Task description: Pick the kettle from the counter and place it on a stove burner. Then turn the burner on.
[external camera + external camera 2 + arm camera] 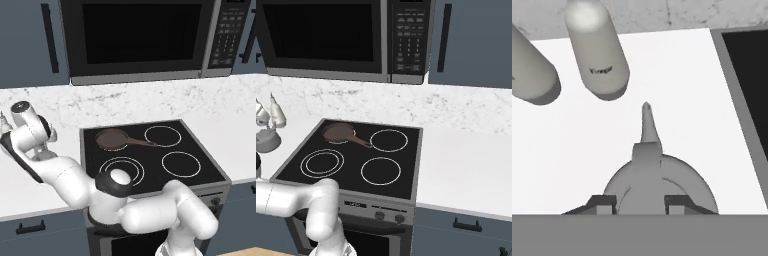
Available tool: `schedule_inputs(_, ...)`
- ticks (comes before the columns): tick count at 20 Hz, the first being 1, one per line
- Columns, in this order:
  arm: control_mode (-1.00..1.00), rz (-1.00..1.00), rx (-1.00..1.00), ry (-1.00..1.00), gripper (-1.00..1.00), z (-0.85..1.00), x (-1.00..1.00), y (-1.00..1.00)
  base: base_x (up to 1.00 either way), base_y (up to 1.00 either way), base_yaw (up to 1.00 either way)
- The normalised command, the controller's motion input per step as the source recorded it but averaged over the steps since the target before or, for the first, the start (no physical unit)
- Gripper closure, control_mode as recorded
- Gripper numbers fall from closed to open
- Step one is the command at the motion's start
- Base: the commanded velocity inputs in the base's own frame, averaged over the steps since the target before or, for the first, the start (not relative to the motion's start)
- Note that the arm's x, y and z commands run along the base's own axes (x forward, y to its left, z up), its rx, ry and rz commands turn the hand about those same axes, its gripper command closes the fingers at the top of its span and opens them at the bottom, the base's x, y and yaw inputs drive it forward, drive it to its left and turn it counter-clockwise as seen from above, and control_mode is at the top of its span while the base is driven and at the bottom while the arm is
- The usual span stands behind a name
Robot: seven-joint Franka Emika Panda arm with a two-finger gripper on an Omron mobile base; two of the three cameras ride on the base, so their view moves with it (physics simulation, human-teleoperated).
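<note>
The kettle (pixel 654 185) sits on the counter (pixel 677 90), left of the cooktop, and my hand view looks straight down onto it: round grey body, with the spout running up the middle of the picture to a point. My gripper (pixel 641 204) hangs right over it, one dark fingertip on each side of the handle, with a gap between them, so my fingers are apart and hold nothing yet. In the right base view the kettle (pixel 266 140) stands at the far left edge, well apart from the stove burner (pixel 322 163) with the double ring.

The handle is a broad, flat band, I judge, and my first worry is closing off-centre: one pad would meet it first and push the kettle sideways or tip it. I cannot tell how far down my tips are, so I could also clamp too high and let the kettle swing once lifted.

Two white bottles (pixel 597 50) stand just beyond the kettle. A shove that way would knock them over.

Further out, the brown frying pan (pixel 338 133) sits on the back burner just behind the double ring, its handle pointing right; a low carry could clip it
</note>
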Motion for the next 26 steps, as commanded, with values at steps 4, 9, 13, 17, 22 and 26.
schedule_inputs(4,-1.0,0.0,0.0,-0.19,1.0,0.0,-0.15,-0.11,0.0,0.0,0.0)
schedule_inputs(9,-1.0,-0.07,0.0,-0.37,1.0,0.03,-0.6,-0.59,0.0,0.0,0.0)
schedule_inputs(13,-1.0,-0.2,0.0,-0.4,1.0,0.1,-0.7,-0.93,0.0,0.0,0.0)
schedule_inputs(17,-1.0,-0.24,0.0,-0.31,1.0,0.13,-0.34,-1.0,0.0,0.0,0.0)
schedule_inputs(22,-1.0,-0.21,0.03,-0.2,1.0,0.21,-0.05,-1.0,0.0,0.0,0.0)
schedule_inputs(26,-1.0,-0.19,0.13,-0.02,1.0,0.21,0.0,-1.0,0.0,0.0,0.0)
